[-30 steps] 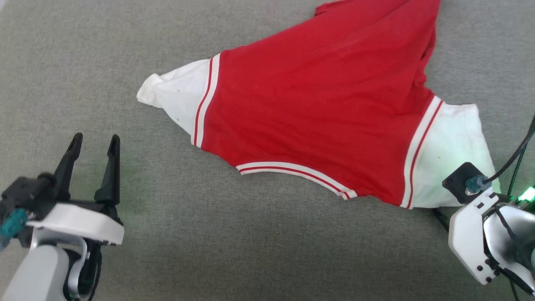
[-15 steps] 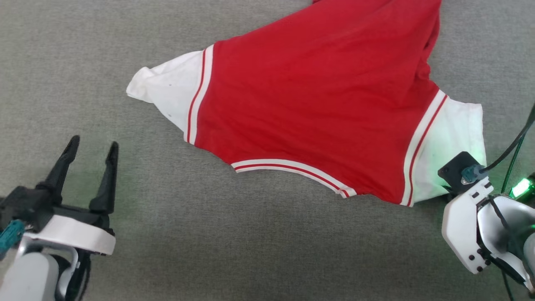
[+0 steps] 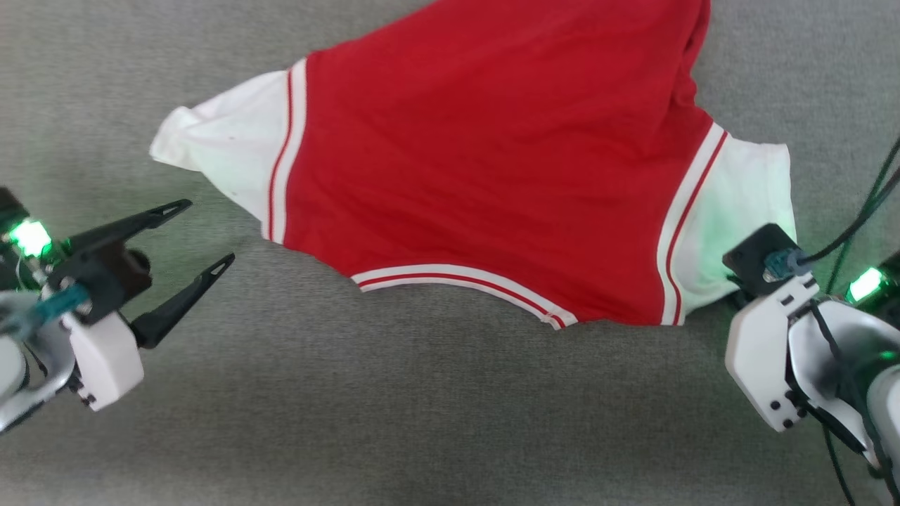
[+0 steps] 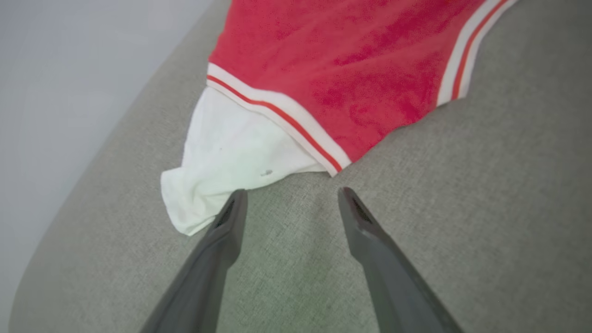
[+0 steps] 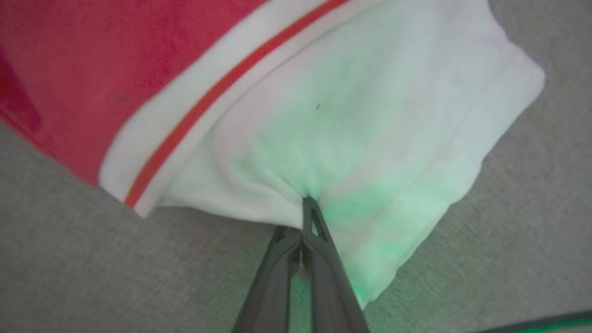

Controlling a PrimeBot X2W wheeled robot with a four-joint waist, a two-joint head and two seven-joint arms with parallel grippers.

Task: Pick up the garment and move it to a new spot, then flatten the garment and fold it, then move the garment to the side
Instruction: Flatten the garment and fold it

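The garment (image 3: 492,169) lies spread with a plain red side up on a grey fabric surface (image 3: 422,422), its white sleeves pointing out to either side. The right claw (image 5: 306,206) is pinched narrow on the near edge of the garment's right sleeve (image 3: 738,204), and the white cloth bunches at its tips. The left claw (image 3: 207,232) is spread wide and holds nothing, just beside the garment's left sleeve (image 4: 231,152), with its tips near the cuff.
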